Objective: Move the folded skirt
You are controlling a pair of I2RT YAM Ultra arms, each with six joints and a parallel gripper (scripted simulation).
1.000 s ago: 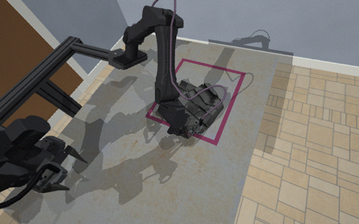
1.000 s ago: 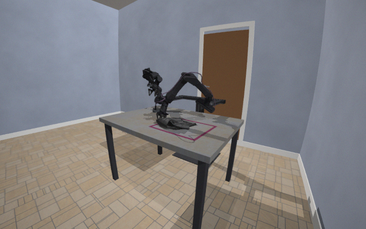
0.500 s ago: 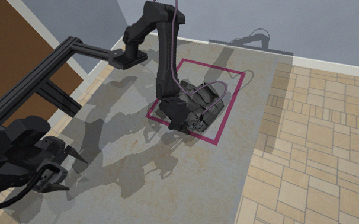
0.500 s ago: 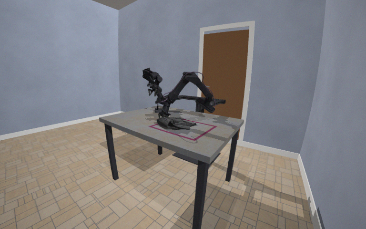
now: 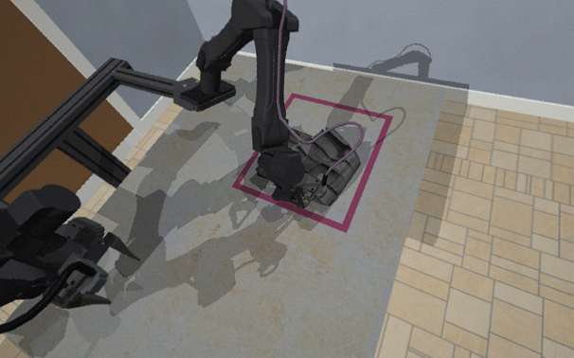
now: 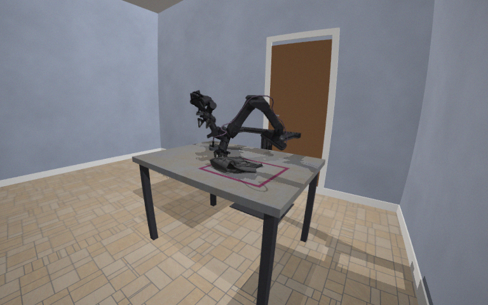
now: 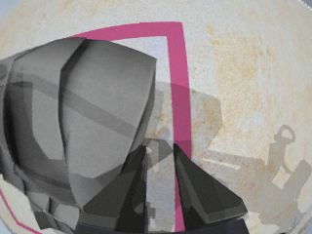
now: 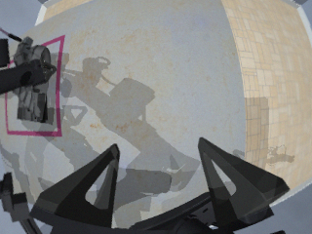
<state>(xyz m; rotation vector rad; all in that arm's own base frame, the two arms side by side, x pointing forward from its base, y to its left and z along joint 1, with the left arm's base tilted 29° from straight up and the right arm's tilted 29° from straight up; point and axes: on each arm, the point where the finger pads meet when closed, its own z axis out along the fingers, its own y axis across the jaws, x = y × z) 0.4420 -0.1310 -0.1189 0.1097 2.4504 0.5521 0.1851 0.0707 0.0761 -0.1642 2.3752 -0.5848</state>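
The dark grey folded skirt (image 5: 346,171) (image 6: 230,166) (image 7: 104,88) (image 8: 31,104) lies rumpled within the magenta taped rectangle (image 5: 345,224) (image 6: 274,176) (image 7: 177,88) (image 8: 58,97). In the left wrist view its far edge meets the tape's upper line; I cannot tell if it touches. My left gripper (image 7: 159,148) is partly open and empty, low beside the skirt's edge, with one finger over the skirt side and one near the tape line. The left arm hides part of the skirt in the top view. My right gripper (image 5: 124,281) (image 8: 158,145) is wide open and empty, raised well away from the skirt.
The grey table (image 5: 273,342) (image 6: 169,161) extends around the rectangle. The left arm's thin cable (image 5: 362,130) loops over the skirt. A dark mounting rail (image 5: 44,127) runs behind the table. The right arm stands at the left in the top view.
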